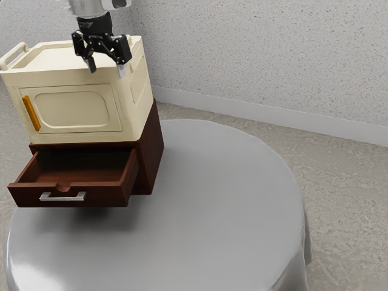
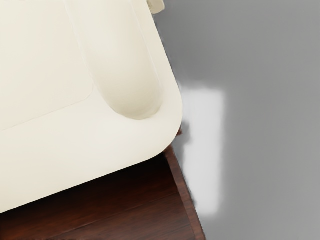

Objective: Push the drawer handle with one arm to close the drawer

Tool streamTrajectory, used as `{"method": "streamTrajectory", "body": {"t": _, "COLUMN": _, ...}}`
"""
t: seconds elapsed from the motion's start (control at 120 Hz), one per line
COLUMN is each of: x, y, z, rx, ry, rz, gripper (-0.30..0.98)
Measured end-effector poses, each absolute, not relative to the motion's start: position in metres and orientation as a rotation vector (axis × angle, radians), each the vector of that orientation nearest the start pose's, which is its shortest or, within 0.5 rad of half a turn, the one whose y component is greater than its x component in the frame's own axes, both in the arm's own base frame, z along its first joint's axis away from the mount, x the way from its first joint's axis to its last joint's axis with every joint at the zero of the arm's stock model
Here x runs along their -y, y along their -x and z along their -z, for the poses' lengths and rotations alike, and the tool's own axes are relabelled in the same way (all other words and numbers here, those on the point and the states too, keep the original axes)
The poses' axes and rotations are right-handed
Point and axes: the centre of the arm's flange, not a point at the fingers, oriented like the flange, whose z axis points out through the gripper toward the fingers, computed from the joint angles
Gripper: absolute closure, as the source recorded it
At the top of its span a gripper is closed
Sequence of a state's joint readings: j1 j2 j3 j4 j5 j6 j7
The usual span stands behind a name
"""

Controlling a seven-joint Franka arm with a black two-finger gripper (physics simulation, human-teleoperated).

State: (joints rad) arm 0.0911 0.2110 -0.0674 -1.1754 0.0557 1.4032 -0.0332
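Note:
High in the exterior view, my gripper (image 1: 106, 68) hangs over the top of the cream box, its two fingers spread apart with nothing between them. Below, the dark brown drawer (image 1: 36, 195) stands pulled out of its wooden cabinet (image 1: 151, 148). A silver bar handle (image 1: 63, 196) is fixed to the drawer's front, well below my gripper and not touched by it. In the wrist view, part of the open drawer (image 2: 125, 207) extends from under the cream box's edge; the handle cannot be made out there.
The cream box (image 1: 76, 109), with an orange handle (image 1: 31, 113) on its door, rests on the wooden cabinet. Its rounded corner (image 2: 167, 127) lies beneath my hand. A round grey table (image 1: 212, 206) bears the cabinet, and a speckled wall stands behind.

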Motion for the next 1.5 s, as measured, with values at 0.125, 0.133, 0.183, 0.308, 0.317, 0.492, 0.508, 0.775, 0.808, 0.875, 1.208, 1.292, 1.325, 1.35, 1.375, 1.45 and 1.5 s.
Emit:
{"method": "streamTrajectory", "body": {"t": 0.125, "x": -0.031, "y": -0.598, "z": -0.671, "rx": 0.13, "ry": 3.098, "rz": 0.02, "gripper": 0.0}}
{"method": "streamTrajectory", "body": {"t": 0.133, "x": -0.031, "y": -0.598, "z": -0.671, "rx": 0.13, "ry": 3.099, "rz": 0.019, "gripper": 0.0}}
{"method": "streamTrajectory", "body": {"t": 0.183, "x": -0.031, "y": -0.598, "z": -0.67, "rx": 0.131, "ry": 3.101, "rz": 0.018, "gripper": 0.0}}
{"method": "streamTrajectory", "body": {"t": 0.308, "x": -0.028, "y": -0.589, "z": -0.692, "rx": 0.125, "ry": 3.1, "rz": 0.076, "gripper": 0.0}}
{"method": "streamTrajectory", "body": {"t": 0.317, "x": -0.027, "y": -0.585, "z": -0.701, "rx": 0.123, "ry": 3.099, "rz": 0.101, "gripper": 0.0}}
{"method": "streamTrajectory", "body": {"t": 0.492, "x": 0.045, "y": -0.481, "z": -0.814, "rx": -0.08, "ry": 3.101, "rz": 0.288, "gripper": 0.0}}
{"method": "streamTrajectory", "body": {"t": 0.508, "x": 0.053, "y": -0.476, "z": -0.814, "rx": -0.105, "ry": 3.1, "rz": 0.266, "gripper": 0.0}}
{"method": "streamTrajectory", "body": {"t": 0.775, "x": 0.037, "y": -0.383, "z": -0.689, "rx": 0.042, "ry": 3.038, "rz": -0.207, "gripper": 0.0}}
{"method": "streamTrajectory", "body": {"t": 0.808, "x": 0.031, "y": -0.374, "z": -0.673, "rx": 0.074, "ry": 3.036, "rz": -0.217, "gripper": 0.0}}
{"method": "streamTrajectory", "body": {"t": 0.875, "x": 0.021, "y": -0.365, "z": -0.649, "rx": 0.13, "ry": 3.036, "rz": -0.214, "gripper": 0.0}}
{"method": "streamTrajectory", "body": {"t": 1.208, "x": 0.001, "y": -0.364, "z": -0.558, "rx": 0.251, "ry": 3.054, "rz": -0.28, "gripper": 0.0}}
{"method": "streamTrajectory", "body": {"t": 1.292, "x": 0.007, "y": -0.341, "z": -0.563, "rx": 0.25, "ry": 3.071, "rz": -0.189, "gripper": 0.0}}
{"method": "streamTrajectory", "body": {"t": 1.325, "x": 0.012, "y": -0.335, "z": -0.565, "rx": 0.241, "ry": 3.073, "rz": -0.159, "gripper": 0.0}}
{"method": "streamTrajectory", "body": {"t": 1.35, "x": 0.015, "y": -0.332, "z": -0.565, "rx": 0.233, "ry": 3.073, "rz": -0.146, "gripper": 0.0}}
{"method": "streamTrajectory", "body": {"t": 1.375, "x": 0.017, "y": -0.332, "z": -0.562, "rx": 0.225, "ry": 3.074, "rz": -0.141, "gripper": 0.0}}
{"method": "streamTrajectory", "body": {"t": 1.45, "x": 0.017, "y": -0.331, "z": -0.545, "rx": 0.221, "ry": 3.075, "rz": -0.153, "gripper": 0.0}}
{"method": "streamTrajectory", "body": {"t": 1.5, "x": 0.015, "y": -0.33, "z": -0.535, "rx": 0.228, "ry": 3.075, "rz": -0.16, "gripper": 0.01}}
